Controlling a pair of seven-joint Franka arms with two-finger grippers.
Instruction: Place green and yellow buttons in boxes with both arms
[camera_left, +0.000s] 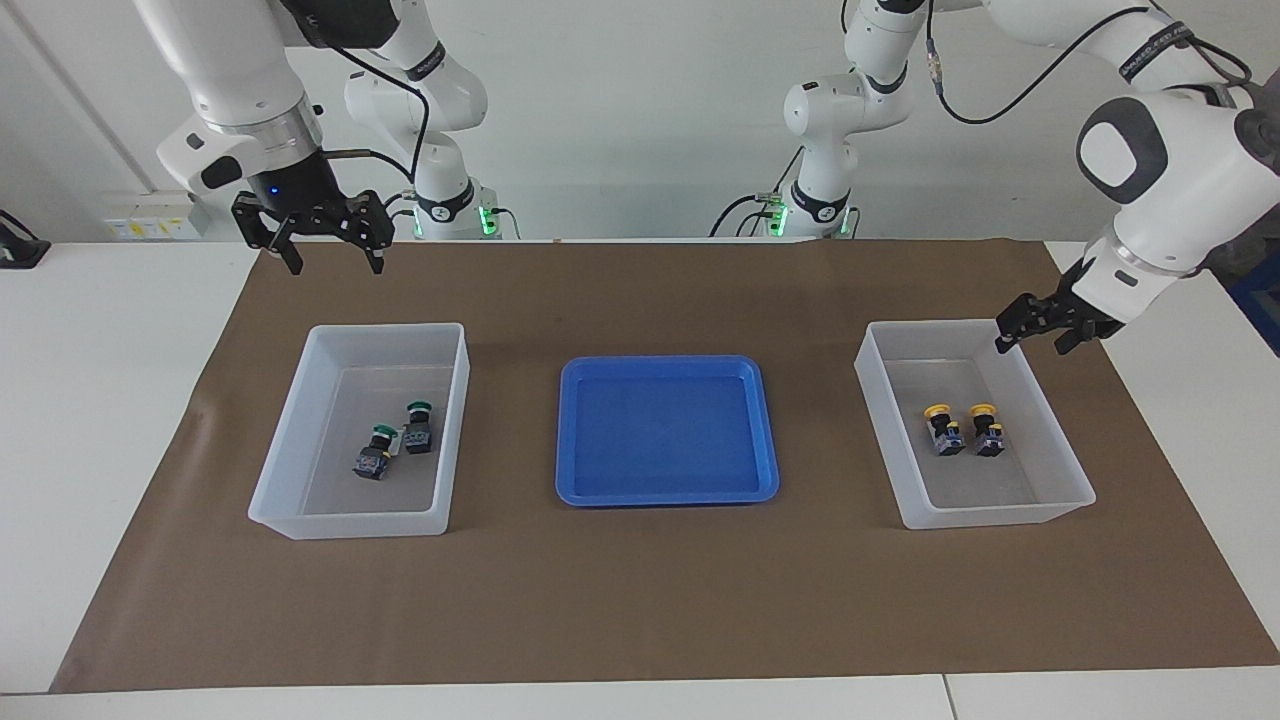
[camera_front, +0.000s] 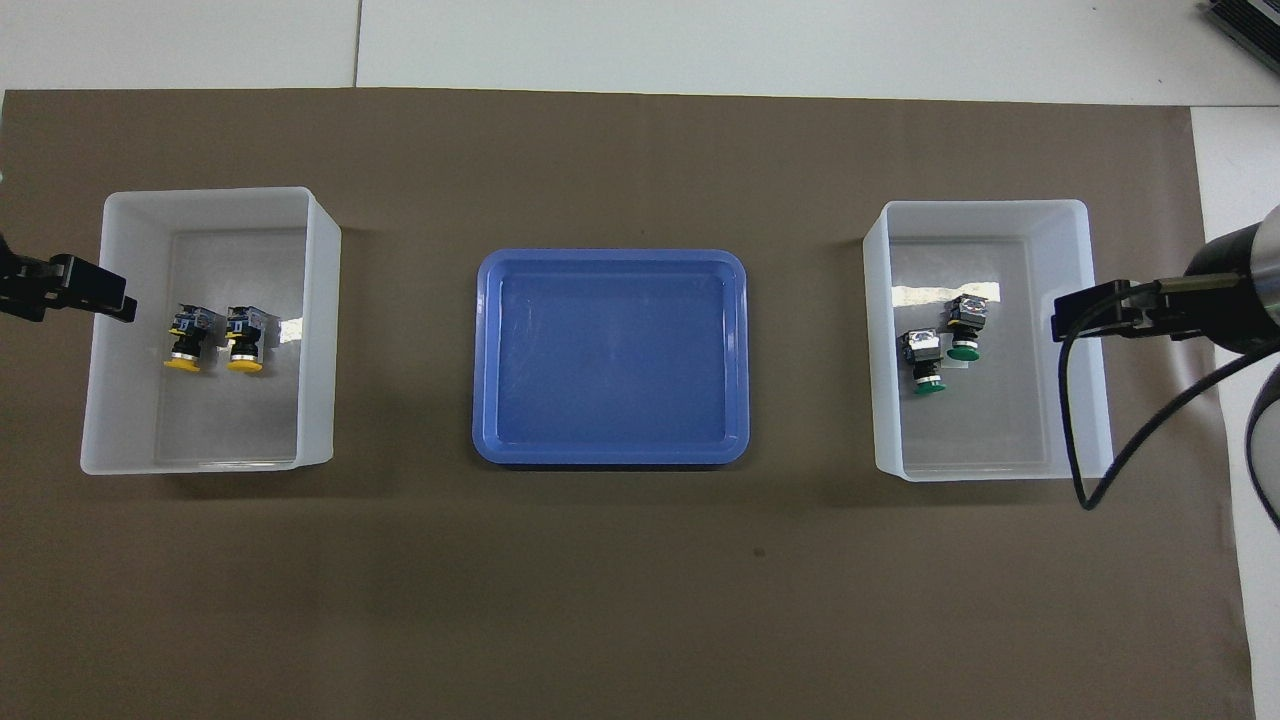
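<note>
Jaws parted and holding nothing, the left gripper (camera_left: 1032, 335) hangs above the outer rim of the box (camera_left: 1070, 470) at the left arm's end of the table, clear of everything inside it. Below the spread jaws and toward the blue tray (camera_left: 667, 490), two yellow buttons (camera_left: 962, 428) lie side by side on that box's floor, caps pointing toward the robots, apart from the fingers (camera_front: 95, 290), which in the overhead view reach just over the box's outer wall.

The right gripper (camera_left: 330, 255) waits with its jaws wide and empty over the outer side of the second box (camera_left: 290, 440), which sits on the tray's other flank at the right arm's end. Two green buttons (camera_left: 393, 450) rest together on that box's floor, well apart from the jaws above.

The blue tray lies between the two boxes at the middle of the mat, with nothing in it.
</note>
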